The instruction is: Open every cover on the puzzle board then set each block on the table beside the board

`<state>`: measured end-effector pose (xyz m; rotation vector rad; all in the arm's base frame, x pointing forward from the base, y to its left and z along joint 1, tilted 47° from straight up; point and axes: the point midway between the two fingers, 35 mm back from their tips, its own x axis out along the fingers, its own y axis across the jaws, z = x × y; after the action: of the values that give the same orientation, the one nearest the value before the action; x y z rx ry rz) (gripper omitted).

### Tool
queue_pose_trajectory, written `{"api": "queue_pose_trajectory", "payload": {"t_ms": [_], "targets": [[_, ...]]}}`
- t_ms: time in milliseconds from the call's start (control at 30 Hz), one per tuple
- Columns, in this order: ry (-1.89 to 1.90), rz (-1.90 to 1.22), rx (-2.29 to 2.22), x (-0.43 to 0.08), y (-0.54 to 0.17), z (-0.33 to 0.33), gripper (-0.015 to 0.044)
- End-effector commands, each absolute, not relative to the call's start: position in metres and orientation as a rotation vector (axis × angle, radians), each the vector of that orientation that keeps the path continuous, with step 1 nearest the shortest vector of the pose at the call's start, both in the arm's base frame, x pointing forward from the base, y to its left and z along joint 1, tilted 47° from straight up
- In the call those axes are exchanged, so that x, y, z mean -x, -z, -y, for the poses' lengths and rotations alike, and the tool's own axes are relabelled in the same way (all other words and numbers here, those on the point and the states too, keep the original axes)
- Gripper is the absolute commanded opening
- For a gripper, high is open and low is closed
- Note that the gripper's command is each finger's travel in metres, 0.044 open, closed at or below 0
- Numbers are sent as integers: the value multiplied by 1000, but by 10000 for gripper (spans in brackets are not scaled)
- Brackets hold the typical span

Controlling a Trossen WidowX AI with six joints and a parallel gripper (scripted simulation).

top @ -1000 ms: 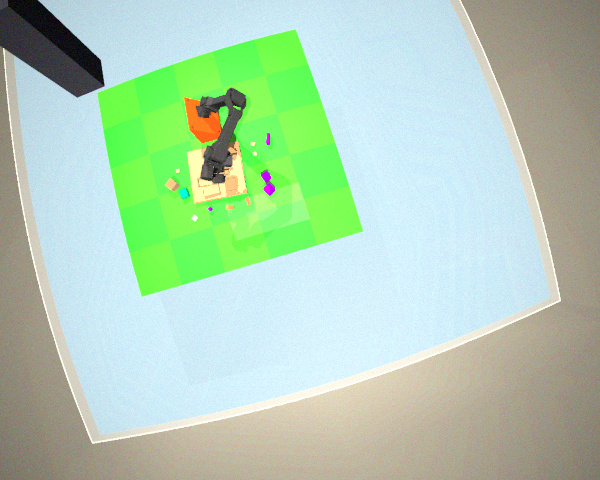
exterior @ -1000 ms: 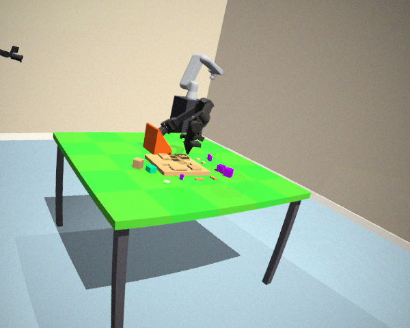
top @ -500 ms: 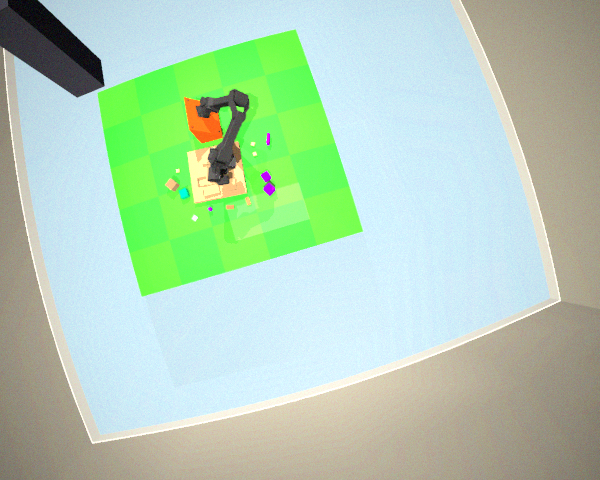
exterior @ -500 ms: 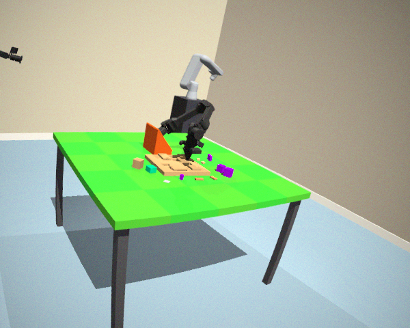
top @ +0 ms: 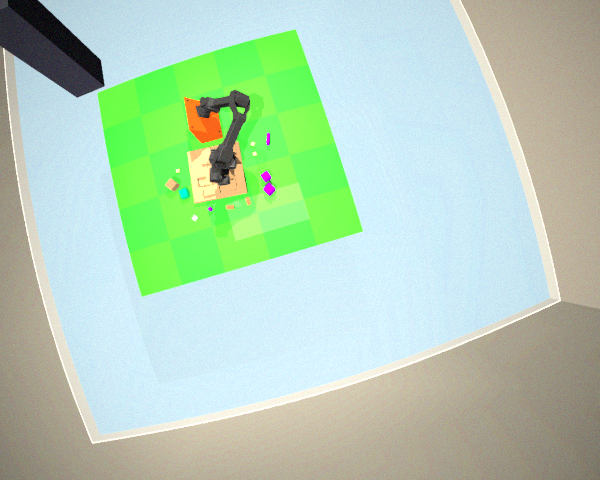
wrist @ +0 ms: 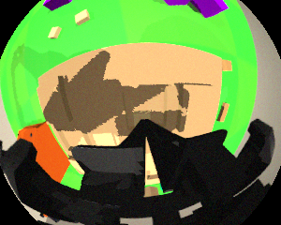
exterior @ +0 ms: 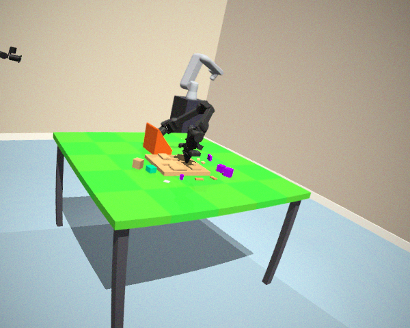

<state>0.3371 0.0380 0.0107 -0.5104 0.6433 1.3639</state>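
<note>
Overall, the board (top: pixel 190 175) (exterior: pixel 186 173) (wrist: pixel 150 58) lies flat on the green desk (top: pixel 290 268) (exterior: pixel 92 180) (wrist: pixel 145 28), just beside the orange wedge (top: pixel 210 129) (exterior: pixel 154 143) (wrist: pixel 47 155). The fingers (top: pixel 220 181) (exterior: pixel 187 160) are pressed together with nothing between them, tips down over the board; contact with it cannot be confirmed. Raised covers and grooves show on its face. The arm (top: pixel 233 129) (exterior: pixel 189 114) and its shadow obscure part of that face, so the contents of the wells cannot be determined, nor can the position of every cover.

Outside the board, on the desk: a tan block (top: pixel 171 184) (exterior: pixel 137 162) and a teal block (top: pixel 184 193) (exterior: pixel 150 168) stand near one side, close to each other. On the opposite side are two larger purple blocks, one (top: pixel 265 176) (exterior: pixel 221 167) right next to the other (top: pixel 269 189) (exterior: pixel 227 172), and a thin purple piece (top: pixel 268 138) (exterior: pixel 209 157) farther along. A small purple block (top: pixel 210 209) (exterior: pixel 181 176) and two flat tan pieces, one (top: pixel 230 207) (exterior: pixel 199 178) (wrist: pixel 223 112) apart from the other (top: pixel 248 200) (exterior: pixel 213 178) (wrist: pixel 227 65), lie along a third edge. A white piece (top: pixel 194 218) (exterior: pixel 167 181) lies near the small purple block.
</note>
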Motion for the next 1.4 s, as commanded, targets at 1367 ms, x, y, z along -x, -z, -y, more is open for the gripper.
{"api": "queue_pose_trajectory", "payload": {"t_ms": [1367], "targets": [[-1365, -654, 491, -344, -14, -53, 0]]}}
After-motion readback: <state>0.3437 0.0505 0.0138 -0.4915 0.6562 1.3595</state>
